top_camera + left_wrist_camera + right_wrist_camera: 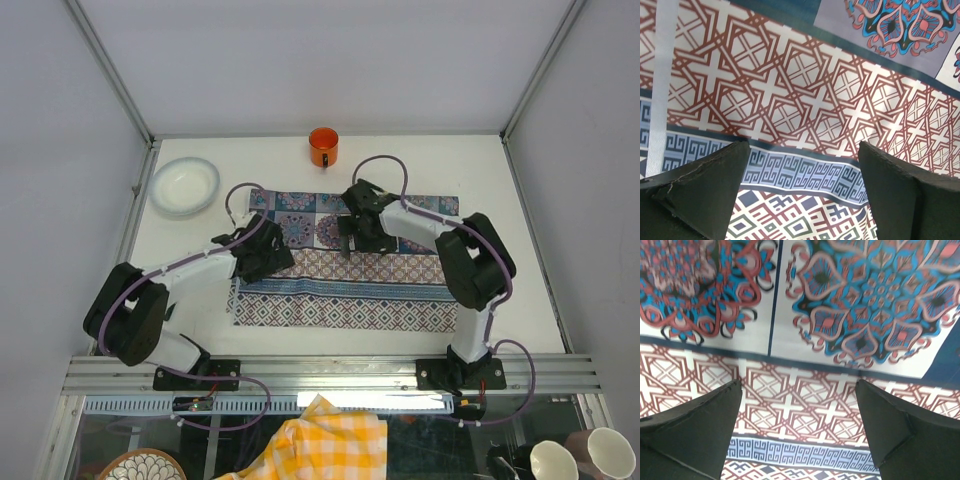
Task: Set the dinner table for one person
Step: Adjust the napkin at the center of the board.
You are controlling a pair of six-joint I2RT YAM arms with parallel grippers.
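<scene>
A tile-print cloth (340, 300) lies flat, an orange mug (323, 146) just beyond its far edge and a white bowl (184, 185) off its far left corner, both apart from it. Along the bottom of the top view lie a yellow checked cloth (320, 445), a patterned dish (140, 467) and two pale cups (553, 462)

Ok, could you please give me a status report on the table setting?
Left gripper, right gripper open, empty, over the patterned cloth. Dinner table: white bowl far left, orange mug far centre, both off the cloth. Nothing in the way.

You have a matt, smooth white rectangular tabletop (500, 180); printed blue-and-red patterned cloth (330, 305), slightly sheened; glossy orange mug (323, 147), upper centre.
</scene>
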